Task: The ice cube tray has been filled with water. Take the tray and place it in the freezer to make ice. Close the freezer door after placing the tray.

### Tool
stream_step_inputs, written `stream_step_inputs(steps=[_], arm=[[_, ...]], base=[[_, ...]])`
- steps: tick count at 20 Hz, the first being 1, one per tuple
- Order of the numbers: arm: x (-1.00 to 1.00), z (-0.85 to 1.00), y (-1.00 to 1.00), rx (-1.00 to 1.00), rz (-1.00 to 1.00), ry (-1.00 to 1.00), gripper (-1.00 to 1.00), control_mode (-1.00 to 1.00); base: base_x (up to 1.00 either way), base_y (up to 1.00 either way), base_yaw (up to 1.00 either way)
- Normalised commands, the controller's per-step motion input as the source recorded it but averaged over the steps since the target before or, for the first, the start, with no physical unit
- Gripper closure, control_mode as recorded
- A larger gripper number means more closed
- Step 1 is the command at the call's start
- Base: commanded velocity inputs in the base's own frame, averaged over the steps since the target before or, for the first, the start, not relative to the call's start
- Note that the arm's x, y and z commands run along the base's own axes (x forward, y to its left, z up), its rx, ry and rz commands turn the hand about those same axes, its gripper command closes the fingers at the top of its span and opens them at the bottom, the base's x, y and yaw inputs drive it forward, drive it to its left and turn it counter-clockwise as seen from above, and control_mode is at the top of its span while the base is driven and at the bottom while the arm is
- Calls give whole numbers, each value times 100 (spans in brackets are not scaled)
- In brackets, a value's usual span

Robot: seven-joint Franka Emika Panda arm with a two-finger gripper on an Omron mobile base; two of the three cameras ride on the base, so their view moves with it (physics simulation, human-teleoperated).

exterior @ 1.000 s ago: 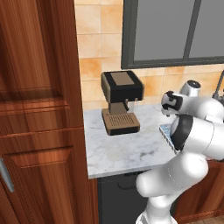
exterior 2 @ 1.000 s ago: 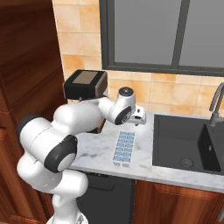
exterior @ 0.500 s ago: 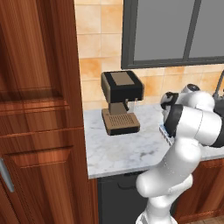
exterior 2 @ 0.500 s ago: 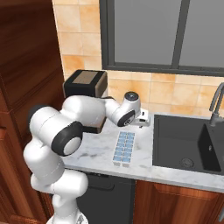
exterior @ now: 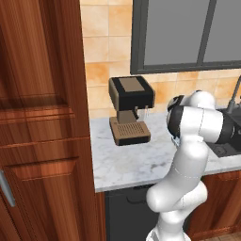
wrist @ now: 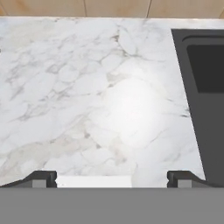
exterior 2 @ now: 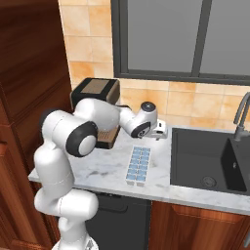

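Observation:
The ice cube tray (exterior 2: 138, 166), white with pale blue water in its cells, lies flat on the marble counter (exterior 2: 105, 168) just left of the sink. My gripper (exterior 2: 160, 132) hovers over the counter just beyond the tray's far end, pointing down. In the hand view my gripper (wrist: 112, 179) is open, its fingertips (wrist: 41, 178) wide apart with nothing between them. A thin white strip of the tray's edge (wrist: 93, 180) shows at the bottom. In the left base view my arm hides the tray. The freezer and its door are out of view.
A brown and black coffee machine (exterior 2: 95, 95) stands at the back left of the counter. The dark sink (exterior 2: 210, 161) with its faucet (exterior 2: 239, 117) lies to the right. A tall wooden cabinet (exterior: 42, 117) bounds the counter on the left.
My hand has moved right and down toward the far end of the tray, and the elbow has swung with it. The tray has not moved.

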Motion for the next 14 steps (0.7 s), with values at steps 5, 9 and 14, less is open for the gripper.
stream_step_inputs(steps=[5,9,14], arm=[[28,-25,-2,0,3,1,-100,-100],[33,-31,-2,0,2,2,-100,-100],[27,-25,-9,0,2,1,-100,-100]], base=[[0,0,0],[0,0,0],[0,0,0]])
